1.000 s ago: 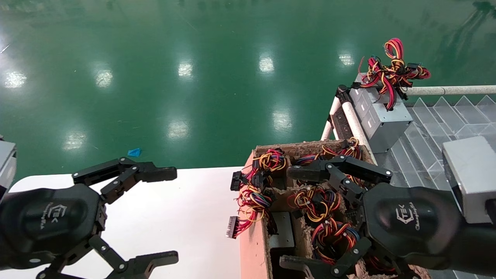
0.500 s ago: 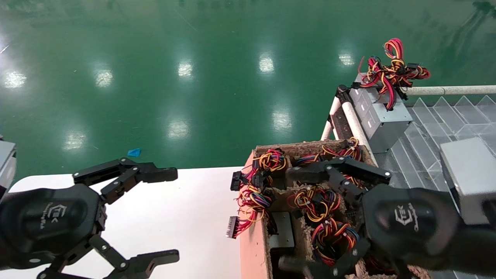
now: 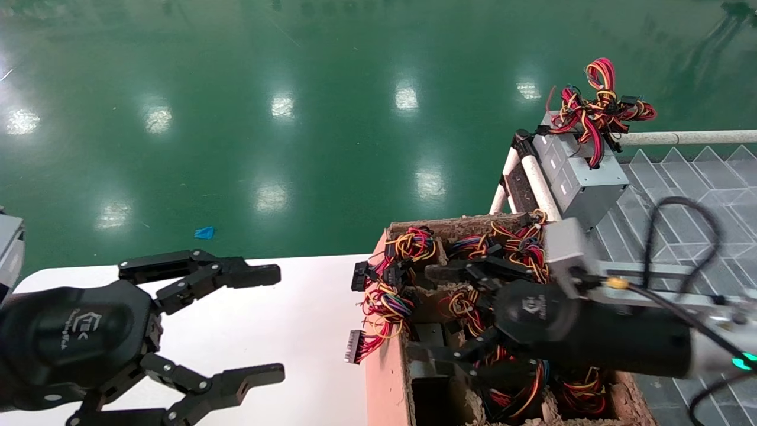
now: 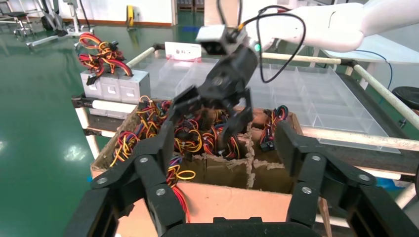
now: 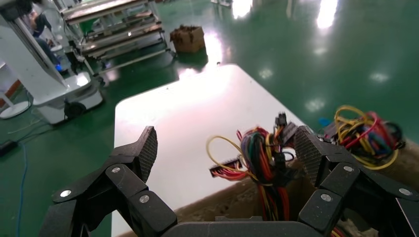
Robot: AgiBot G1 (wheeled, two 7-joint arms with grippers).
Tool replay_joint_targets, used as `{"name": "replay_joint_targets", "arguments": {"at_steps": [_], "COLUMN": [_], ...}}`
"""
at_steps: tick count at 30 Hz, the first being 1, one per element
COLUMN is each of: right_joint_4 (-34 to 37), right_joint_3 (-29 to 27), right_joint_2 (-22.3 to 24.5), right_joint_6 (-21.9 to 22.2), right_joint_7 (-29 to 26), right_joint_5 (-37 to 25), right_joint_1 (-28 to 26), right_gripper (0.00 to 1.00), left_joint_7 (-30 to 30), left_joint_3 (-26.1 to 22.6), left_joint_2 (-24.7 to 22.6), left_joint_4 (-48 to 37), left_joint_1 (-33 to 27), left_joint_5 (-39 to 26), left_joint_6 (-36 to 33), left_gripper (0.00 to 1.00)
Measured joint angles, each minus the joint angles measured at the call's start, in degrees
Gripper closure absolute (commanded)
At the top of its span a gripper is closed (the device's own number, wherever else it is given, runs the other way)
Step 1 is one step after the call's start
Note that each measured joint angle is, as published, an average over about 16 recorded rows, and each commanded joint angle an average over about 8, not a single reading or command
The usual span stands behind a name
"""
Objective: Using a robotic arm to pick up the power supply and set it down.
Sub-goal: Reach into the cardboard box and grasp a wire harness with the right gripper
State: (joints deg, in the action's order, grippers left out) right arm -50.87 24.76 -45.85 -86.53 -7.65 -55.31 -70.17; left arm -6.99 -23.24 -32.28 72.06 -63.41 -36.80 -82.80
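Several power supplies stand in a divided cardboard box (image 3: 387, 355), mostly buried under red, yellow and black wire bundles (image 3: 390, 302); a bit of grey casing (image 3: 427, 335) shows. My right gripper (image 3: 427, 313) hangs open over the box's near-left cells, its fingers straddling the bundles. In the right wrist view the right gripper (image 5: 227, 153) holds nothing, and a wire bundle (image 5: 267, 158) rises close to one pad (image 5: 309, 150). Another power supply (image 3: 582, 177) lies on the rack beyond the box. My left gripper (image 3: 263, 324) is closing above the white table (image 3: 295, 296).
A clear-plastic divided tray (image 3: 662, 195) on a tube-framed rack (image 3: 535, 177) stands right of the box. A black connector (image 3: 355, 346) hangs over the box's left wall onto the table. Green floor lies beyond. In the left wrist view the box (image 4: 222, 197) sits just ahead of the left gripper (image 4: 227, 148).
My right arm has swung left and down into the box with its wrist turned, still open. The left gripper has shifted slightly, now closing.
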Motion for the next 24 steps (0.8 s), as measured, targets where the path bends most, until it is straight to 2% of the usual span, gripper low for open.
{"name": "replay_joint_targets", "arguments": {"at_steps": [1,11,24], "right_joint_4": [1.5,13.7,22.4], "right_joint_3": [0.5,4.2,7.0], "right_joint_2": [-0.8,-6.7,-9.1], "right_joint_6": [-0.3,-2.4,-3.6], "right_joint_7": [0.4,4.5,8.5], "right_joint_5": [-0.7,-5.5,-6.7], "right_joint_1": [-0.8,-6.8,-10.2], "right_gripper": [1.0,1.0,1.0], "left_joint_7": [0.0,0.0,0.0], "left_joint_3": [0.0,0.0,0.0], "left_joint_2": [0.0,0.0,0.0], "left_joint_4": [0.0,0.0,0.0], "left_joint_1": [0.0,0.0,0.0], "left_joint_5": [0.0,0.0,0.0], "left_joint_6": [0.0,0.0,0.0], "left_gripper": [1.0,1.0,1.0]}}
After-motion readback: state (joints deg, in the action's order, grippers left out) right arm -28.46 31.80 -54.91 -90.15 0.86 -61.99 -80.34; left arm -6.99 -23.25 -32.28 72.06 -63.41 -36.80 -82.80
